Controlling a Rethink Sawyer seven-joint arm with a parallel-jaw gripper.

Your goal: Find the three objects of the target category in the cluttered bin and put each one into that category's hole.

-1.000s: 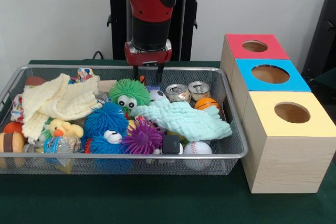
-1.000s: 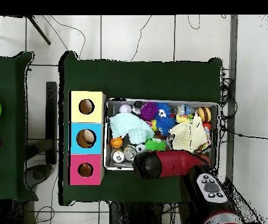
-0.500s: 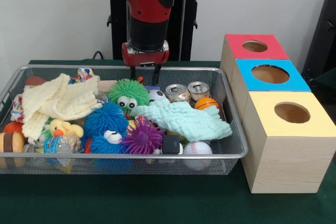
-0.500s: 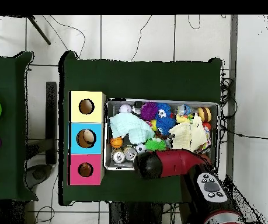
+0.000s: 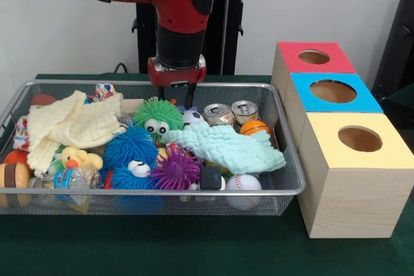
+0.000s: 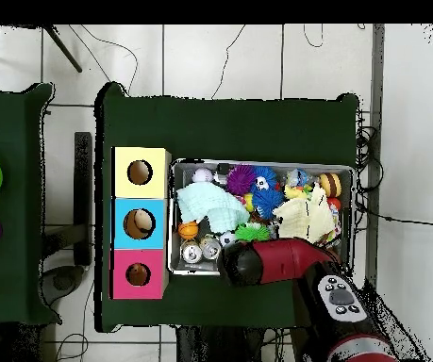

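- The gripper [image 5: 173,99] is seen hanging over the far part of the wire bin [image 5: 294,182], its two dark fingers fully parted with nothing between them
- The target category is not named; three fuzzy balls share one kind, so they are judged the likeliest targets
- The green fuzzy ball [image 5: 158,115] lies to the left of the gripper and slightly toward the camera in the front view
- The ball is round, with no long axis, so no particular wrist turn is called for
- The blue fuzzy ball [image 5: 131,151] and the purple spiky ball [image 5: 175,168] lie nearer the camera, touching one another
- A small soccer ball [image 5: 193,117] sits just beside the green ball, and two tin cans [image 5: 231,113] stand upright past it toward the boxes
- A mint cloth [image 5: 228,147] is draped over the middle of the bin, and its edge touches the green ball; it could be snagged on a descent
- A cream cloth [image 5: 70,126] covers the other end, with a yellow duck [image 5: 76,158] beside it
- Three boxes stand beside the bin, with the red box [image 5: 313,57], the blue box [image 5: 332,92] and the yellow box [image 5: 359,139] each holed on top
- In the overhead view the gripper is hidden under the arm [image 6: 274,265]
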